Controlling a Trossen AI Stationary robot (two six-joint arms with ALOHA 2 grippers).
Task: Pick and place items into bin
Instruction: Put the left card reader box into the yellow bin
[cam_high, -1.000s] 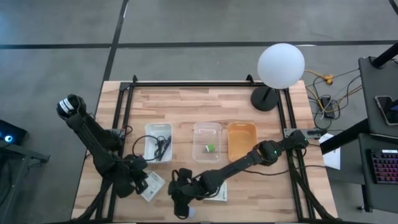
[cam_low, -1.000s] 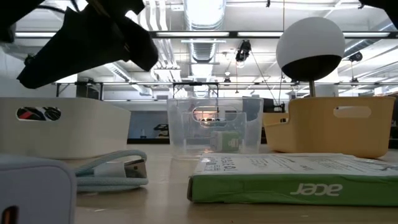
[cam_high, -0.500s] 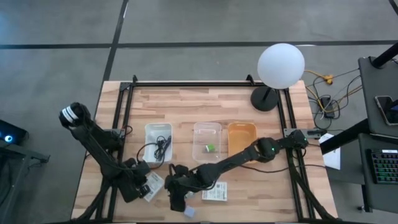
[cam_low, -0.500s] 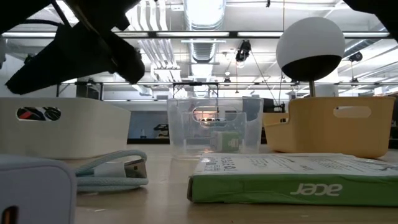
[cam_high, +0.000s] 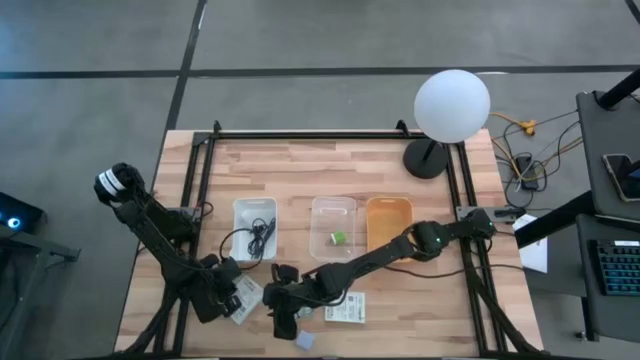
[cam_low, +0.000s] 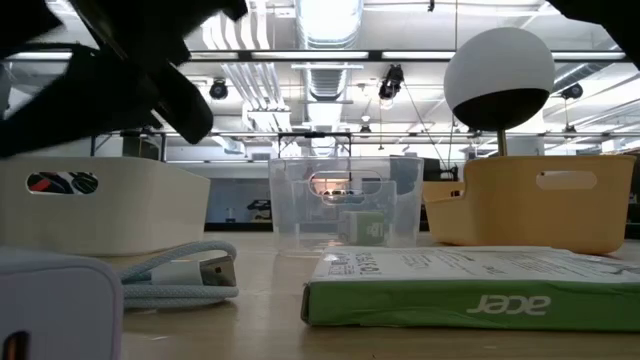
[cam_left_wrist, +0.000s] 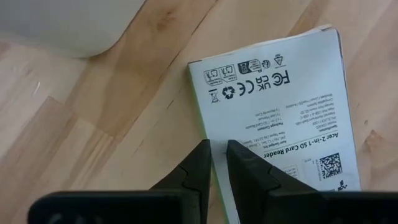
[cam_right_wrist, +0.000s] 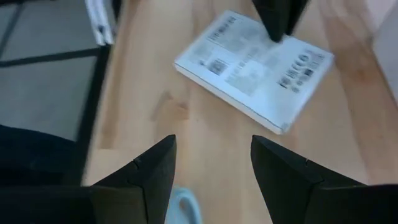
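Fingers (cam_left_wrist: 200, 163) of the left gripper (cam_left_wrist: 212, 149) stand narrow, almost together, with nothing seen between them. Their tips sit over one long edge of a white packet (cam_left_wrist: 280, 112) that lies flat on the surface (cam_left_wrist: 74, 143). Most of the packet lies just beyond and to one side of the tips. Its long axis runs roughly the way these fingers point, slanting a little, and the print runs across that axis. The white bin (cam_left_wrist: 68, 25) is further ahead, well apart from the tips.

I judge the packet to be light, thin and fairly stiff card, with a smooth face that could slip. Lying flat, it offers little to grip from above. A hold across its short width, or a pinch on a lifted long edge, looks the best choice.

The right gripper (cam_right_wrist: 208, 180) hovers low nearby with its fingers (cam_right_wrist: 155, 177) wide apart and holding nothing. The same packet (cam_right_wrist: 255, 68) lies ahead of it, with the left arm's dark tip on the far end. A pale blue cube (cam_high: 303, 341) rests close under these fingers. A second packet (cam_high: 345, 308) lies flat just beside them, on the side away from the left gripper.

Beyond both pairs of fingers, the clear bin (cam_high: 333, 207) and the orange bin (cam_high: 389, 205) stand in a row with the white one.
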